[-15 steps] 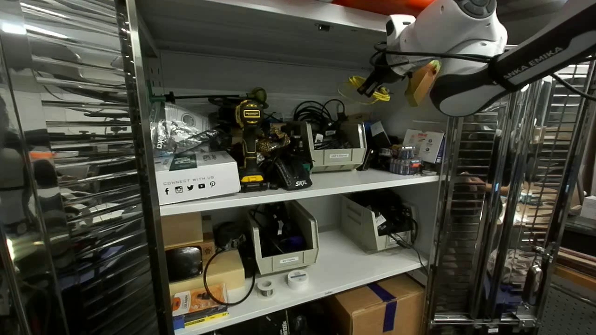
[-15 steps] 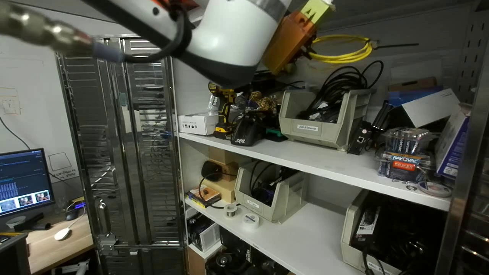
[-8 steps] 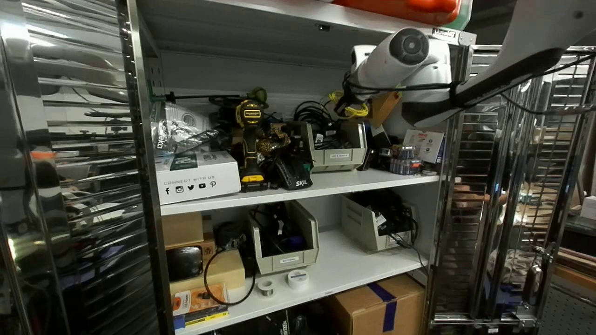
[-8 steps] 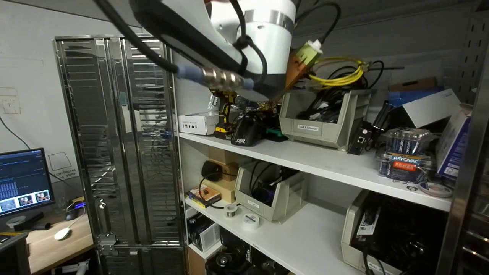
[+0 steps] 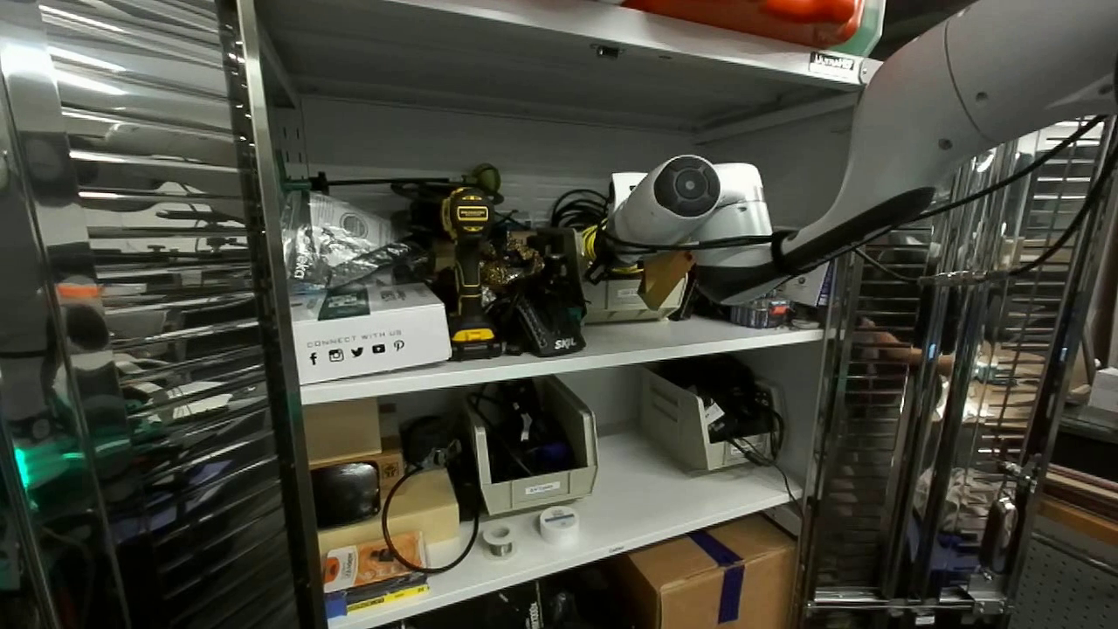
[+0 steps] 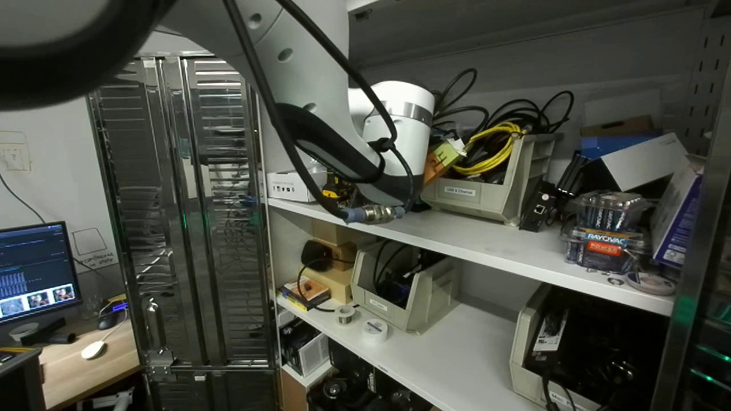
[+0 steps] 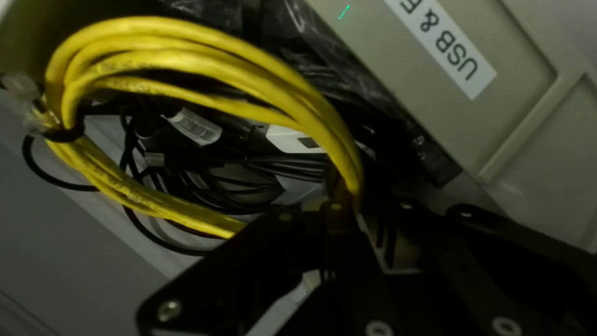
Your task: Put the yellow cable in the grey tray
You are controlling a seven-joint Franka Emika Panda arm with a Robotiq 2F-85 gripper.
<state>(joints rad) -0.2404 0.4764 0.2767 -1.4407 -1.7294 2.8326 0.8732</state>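
Observation:
My gripper (image 7: 357, 205) is opening on the yellow cable (image 7: 196, 58), with one side of the coil still between the fingers so the loop sticks out from the fingertips. The grey tray (image 7: 410, 65), labelled USB & Ethernet, lies under the loop with black cables in it. In both exterior views the yellow cable (image 6: 506, 149) (image 5: 590, 245) is at the mouth of the grey tray (image 6: 485, 201) (image 5: 622, 306) on the upper shelf. I cannot tell whether the cable touches the black cables below. In an exterior view the arm and an orange block (image 6: 438, 165) hide the fingertips.
A drill (image 5: 469, 262) and white box (image 5: 371, 332) stand on the same shelf. A small black device (image 6: 537, 208) and a battery pack (image 6: 602, 242) are on the tray's other side. More grey bins (image 6: 411, 308) (image 6: 525, 365) stand on the shelf below. A shelf (image 5: 559, 35) hangs above.
The arm and gripper have moved down with the yellow cable, from above the grey tray to its opening. In an exterior view the coil now hangs more tilted. Other objects have not moved.

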